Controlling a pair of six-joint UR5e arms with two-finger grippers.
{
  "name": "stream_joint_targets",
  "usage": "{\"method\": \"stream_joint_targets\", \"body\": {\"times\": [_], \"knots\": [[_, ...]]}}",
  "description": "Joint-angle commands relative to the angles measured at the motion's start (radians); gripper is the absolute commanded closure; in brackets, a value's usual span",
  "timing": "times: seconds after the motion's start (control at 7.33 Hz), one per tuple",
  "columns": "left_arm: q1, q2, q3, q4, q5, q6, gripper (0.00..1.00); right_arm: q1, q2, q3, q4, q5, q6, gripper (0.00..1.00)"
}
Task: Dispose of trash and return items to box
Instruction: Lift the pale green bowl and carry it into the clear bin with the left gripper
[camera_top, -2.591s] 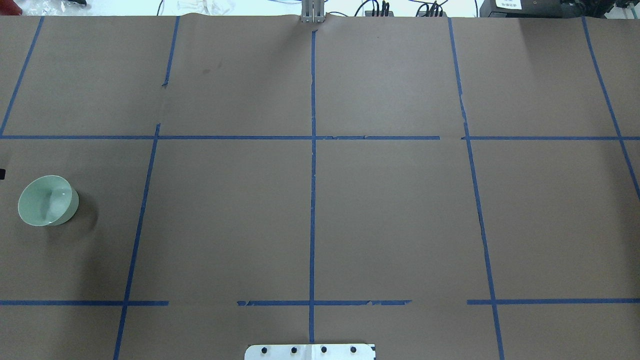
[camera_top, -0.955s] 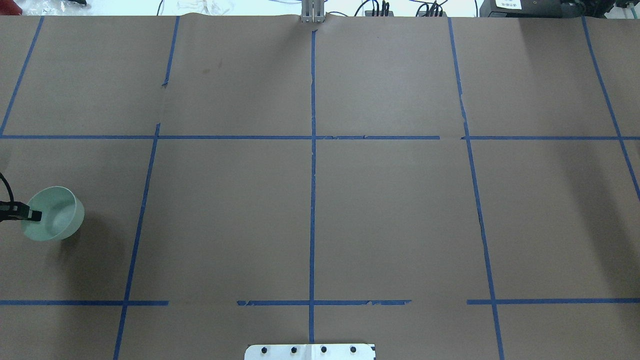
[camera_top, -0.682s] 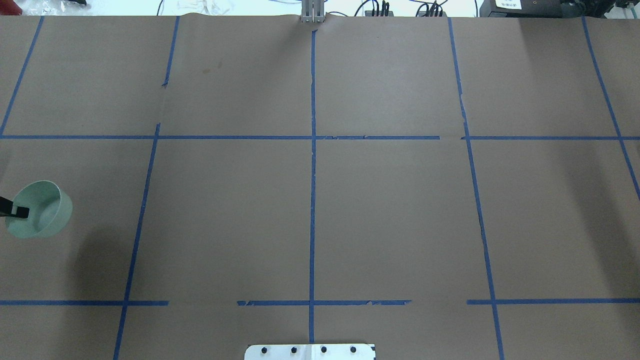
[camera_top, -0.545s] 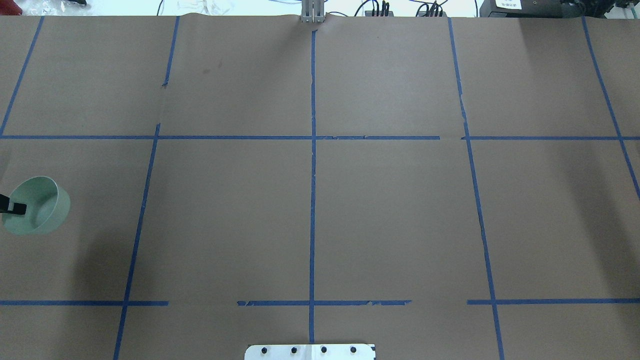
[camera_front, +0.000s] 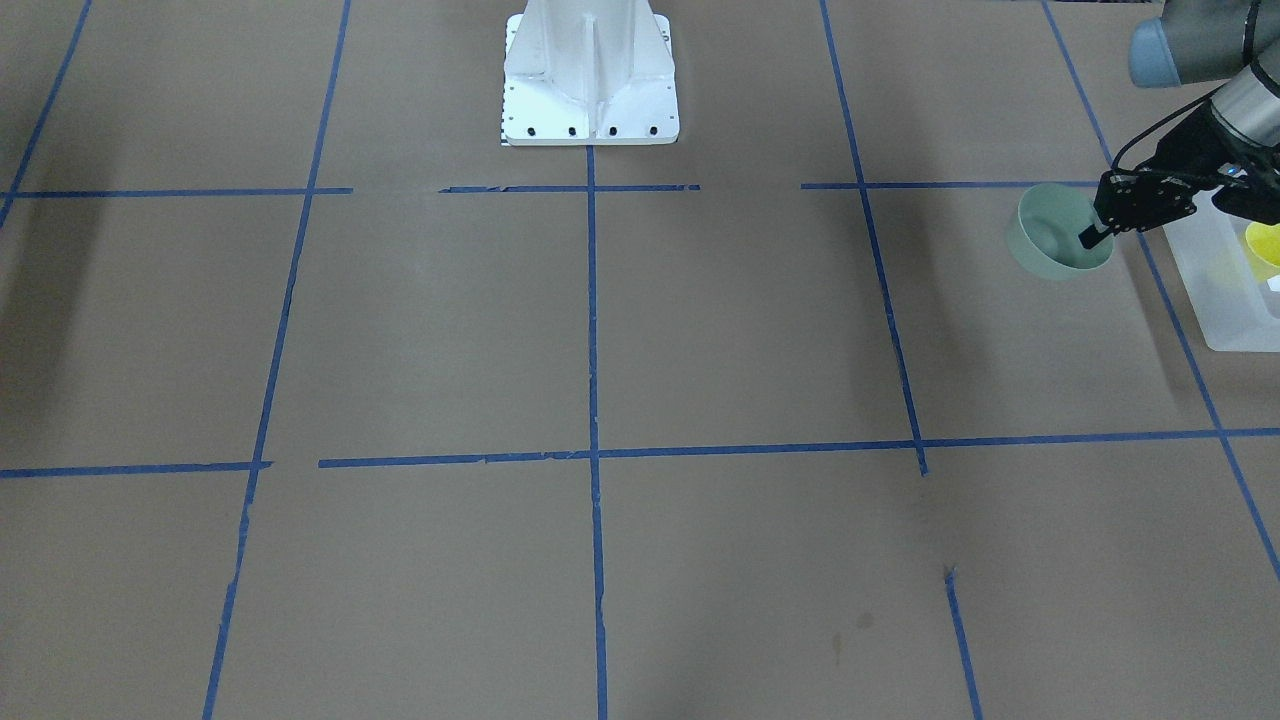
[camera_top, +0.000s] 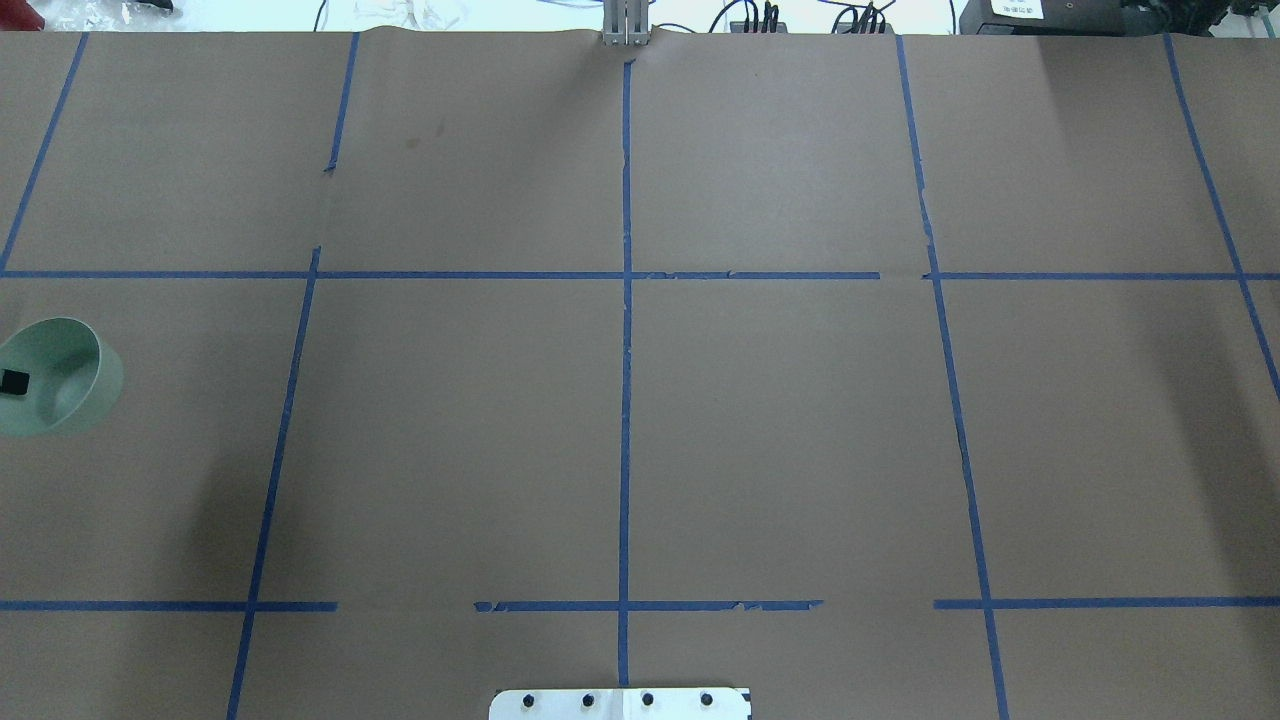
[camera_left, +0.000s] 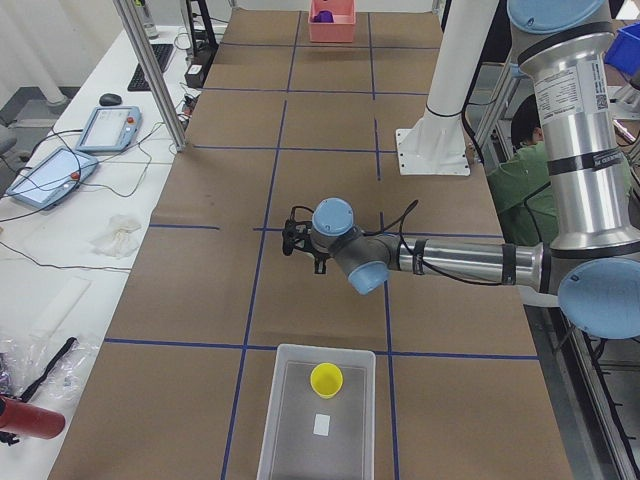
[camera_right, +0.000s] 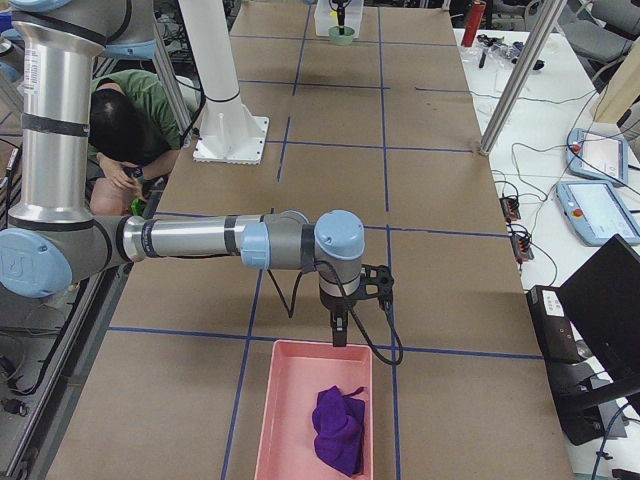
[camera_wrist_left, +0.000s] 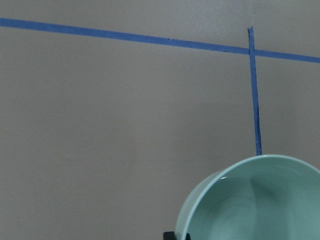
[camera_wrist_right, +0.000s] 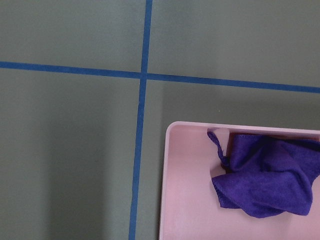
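My left gripper (camera_front: 1090, 238) is shut on the rim of the pale green bowl (camera_front: 1055, 240) and holds it tilted above the table, beside the frosted box (camera_front: 1215, 300). The yellow cup (camera_front: 1265, 245) stands inside the box. In the overhead view the bowl (camera_top: 60, 375) is at the far left edge with a fingertip (camera_top: 12, 380) inside it. The left wrist view shows the bowl (camera_wrist_left: 255, 200) close up. My right gripper (camera_right: 340, 335) hangs over a pink tray (camera_right: 300, 420); I cannot tell if it is open or shut.
The pink tray (camera_wrist_right: 172, 190) holds a purple cloth (camera_wrist_right: 265, 175). The robot's white base (camera_front: 590, 80) stands at the table's middle edge. Blue tape lines cross the brown table cover. Tablets and cables lie on the side bench (camera_left: 80, 150).
The bowl left the table in my left gripper's hold. It has since moved left and toward the far side in the overhead view, toward the view's edge.
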Motion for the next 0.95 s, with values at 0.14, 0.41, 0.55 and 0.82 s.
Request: {"method": "stream_joint_targets", "body": {"times": [0.14,0.41,0.55,0.82], "knots": [[-0.171,-0.105,-0.005,0.318,0.003,0.314,1.00,-0.001,0.008,-0.051,0.042,0.091,0.005,0.00],[-0.326,-0.195,-0.003,0.619,0.003,0.561,1.00,-0.001,0.008,-0.049,0.043,0.142,0.005,0.00],[-0.391,-0.243,0.013,0.770,0.003,0.680,1.00,-0.003,0.008,-0.045,0.045,0.153,0.005,0.00],[-0.521,-0.254,0.164,0.846,0.000,0.891,1.00,-0.001,0.008,-0.037,0.046,0.159,0.005,0.00]]}}
